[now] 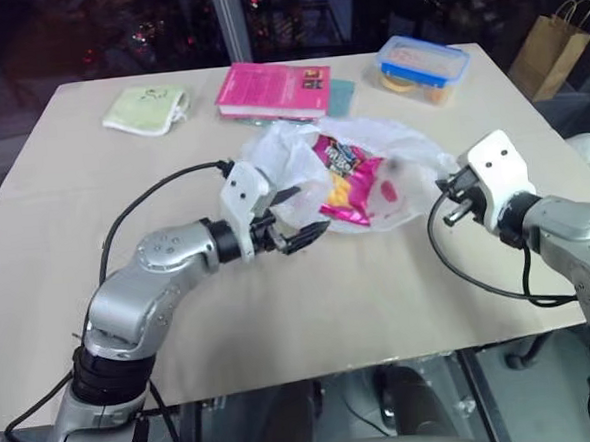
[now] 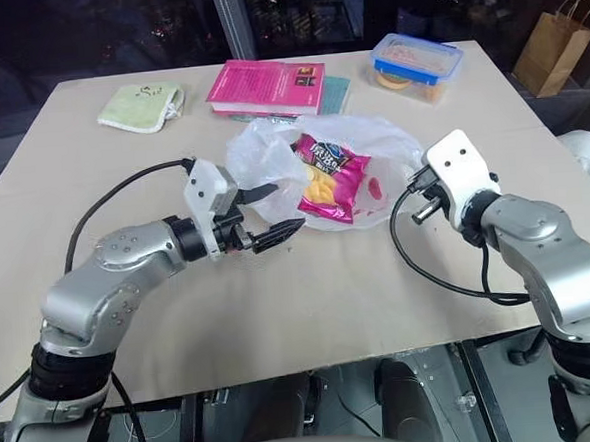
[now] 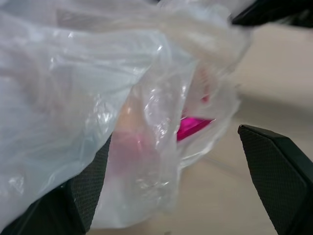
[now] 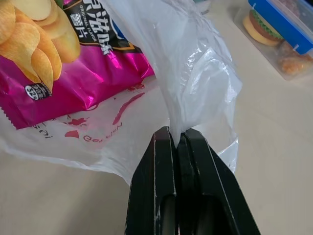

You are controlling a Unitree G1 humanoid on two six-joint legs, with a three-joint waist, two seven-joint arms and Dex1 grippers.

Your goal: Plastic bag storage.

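The plastic bag (image 1: 286,151), thin, translucent white and crinkled with red print, lies in the middle of the table. A shiny pink chip packet (image 1: 348,183) rests in its open mouth. My left gripper (image 1: 301,217) is at the bag's left edge with its black fingers spread open. In the left wrist view a fold of the plastic bag (image 3: 98,112) hangs between the left gripper's fingers (image 3: 279,171) and drapes over one of them. My right gripper (image 4: 178,134) is shut on the right edge of the plastic bag (image 4: 195,73), pinching a bunched strip of film.
At the far side of the table (image 1: 281,322) lie a pink book (image 1: 272,90), a green cloth (image 1: 148,108) and a blue-lidded food box (image 1: 423,65). A brown paper bag (image 1: 555,45) stands beyond the table's right corner.
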